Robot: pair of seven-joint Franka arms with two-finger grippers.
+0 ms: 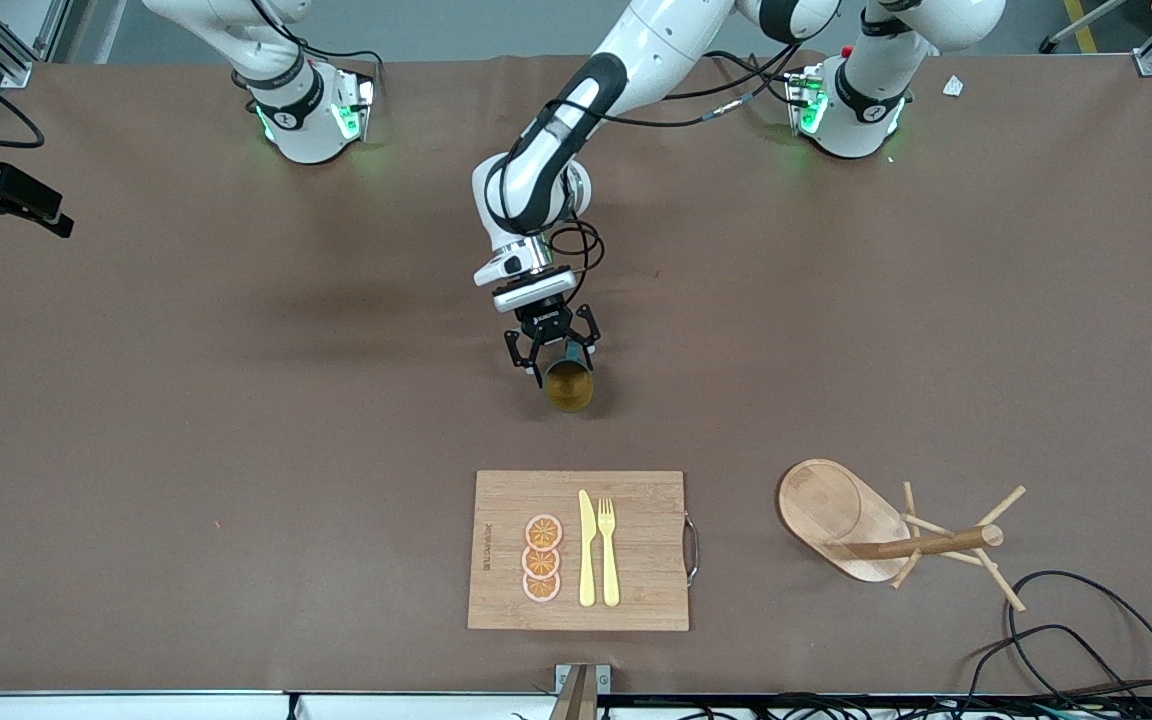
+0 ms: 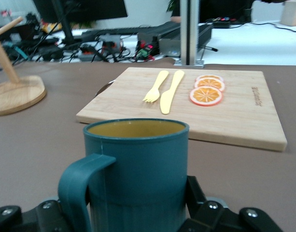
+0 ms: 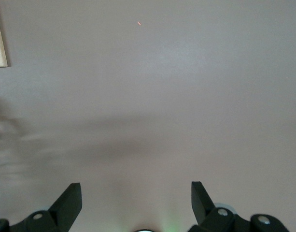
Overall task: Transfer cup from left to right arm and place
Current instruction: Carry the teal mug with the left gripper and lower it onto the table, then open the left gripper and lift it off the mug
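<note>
Your cup (image 1: 569,385) sits clamped in the left gripper (image 1: 553,350), over the bare table (image 1: 236,400) near its middle, with the cutting board (image 1: 636,560) closer to the front camera. Your right gripper (image 3: 136,200) hangs spread wide, holding nothing, over bare table.

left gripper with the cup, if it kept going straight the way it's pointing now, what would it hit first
Most likely the cutting board. The left gripper, shut on the cup, points toward it, with bare table between. The fork and knife lie farther along. Height is unclear, so it might pass over.
</note>
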